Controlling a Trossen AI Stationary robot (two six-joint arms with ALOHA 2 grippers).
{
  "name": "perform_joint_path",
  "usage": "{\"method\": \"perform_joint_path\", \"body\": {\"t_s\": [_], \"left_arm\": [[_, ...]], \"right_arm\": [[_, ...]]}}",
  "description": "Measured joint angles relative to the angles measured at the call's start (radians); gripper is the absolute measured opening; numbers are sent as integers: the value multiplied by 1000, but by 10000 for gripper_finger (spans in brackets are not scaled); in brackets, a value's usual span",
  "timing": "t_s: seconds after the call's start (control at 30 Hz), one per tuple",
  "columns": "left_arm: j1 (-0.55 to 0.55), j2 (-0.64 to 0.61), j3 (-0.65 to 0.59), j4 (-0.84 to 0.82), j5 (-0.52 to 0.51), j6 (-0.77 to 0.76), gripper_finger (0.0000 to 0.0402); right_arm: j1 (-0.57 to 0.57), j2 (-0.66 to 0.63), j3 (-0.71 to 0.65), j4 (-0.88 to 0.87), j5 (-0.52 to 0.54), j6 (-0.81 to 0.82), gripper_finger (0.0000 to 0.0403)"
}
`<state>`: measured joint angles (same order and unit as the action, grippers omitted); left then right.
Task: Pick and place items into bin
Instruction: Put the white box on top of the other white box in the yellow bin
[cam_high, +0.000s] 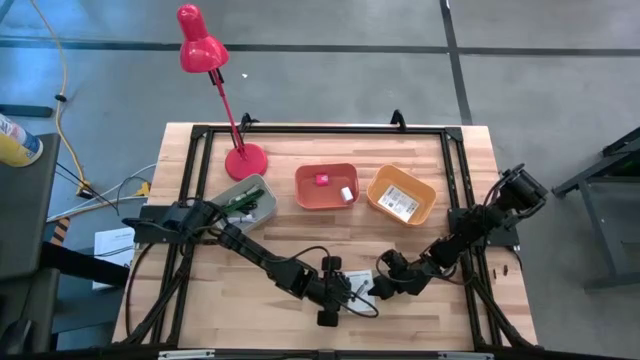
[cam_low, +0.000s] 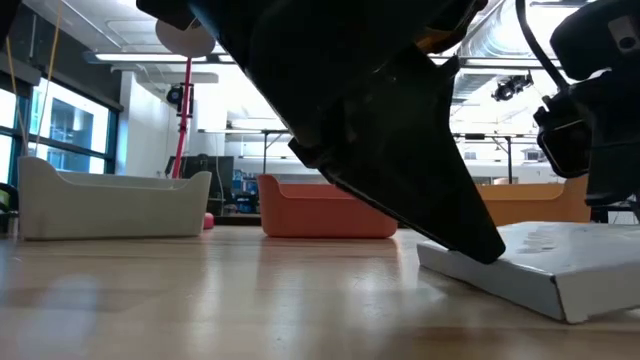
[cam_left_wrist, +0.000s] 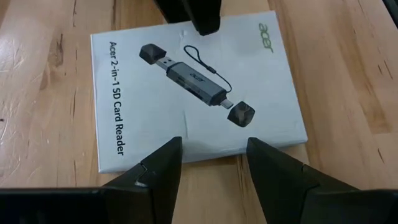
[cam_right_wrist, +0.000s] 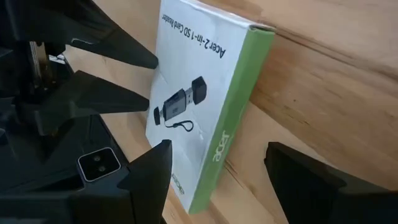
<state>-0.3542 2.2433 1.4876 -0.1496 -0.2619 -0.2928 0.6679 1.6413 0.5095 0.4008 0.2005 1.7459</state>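
pale wooden planks make up the surface (cam_high: 420, 320), and near its front edge lies a flat white cardboard box printed with an acer sd card reader (cam_left_wrist: 193, 93), green along one side. it lies flat on the wood, between the two arms. the left end effector (cam_left_wrist: 211, 165) hovers just over one edge of the box, its fingers apart with nothing between them. the right end effector (cam_right_wrist: 217, 171) comes at the green side from the opposite direction, its fingers spread wide and also empty.

further back stand three bins in a row: a grey plastic bin (cam_high: 247, 200) holding green and dark things, a red-orange bin (cam_high: 326, 186) with small pink and white pieces, and a yellow-orange bin (cam_high: 400, 194) with a white card. a red desk lamp (cam_high: 210, 70) stands behind them.

this looks like the approach before a pick. the box lies flat, so the next move probably calls for straddling its thin edges, perhaps with one arm bracing it, before closing.
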Motion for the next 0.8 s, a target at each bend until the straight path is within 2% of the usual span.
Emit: {"method": "perform_joint_path", "body": {"t_s": [0.2, 0.37, 0.63, 0.8], "left_arm": [[-8, 2, -1, -7, -13, 0, 172], [-15, 2, -2, -23, -22, 0, 172], [-20, 2, -5, -31, -34, 0, 172], [-20, 2, -5, -28, -34, 0, 172]], "right_arm": [[6, 12, 2, 11, -2, 8, 248], [-2, 82, 6, 99, -7, 2, 248], [-12, 133, 101, 101, 68, -88, 247], [-14, 133, 107, 78, 94, -108, 216]]}}
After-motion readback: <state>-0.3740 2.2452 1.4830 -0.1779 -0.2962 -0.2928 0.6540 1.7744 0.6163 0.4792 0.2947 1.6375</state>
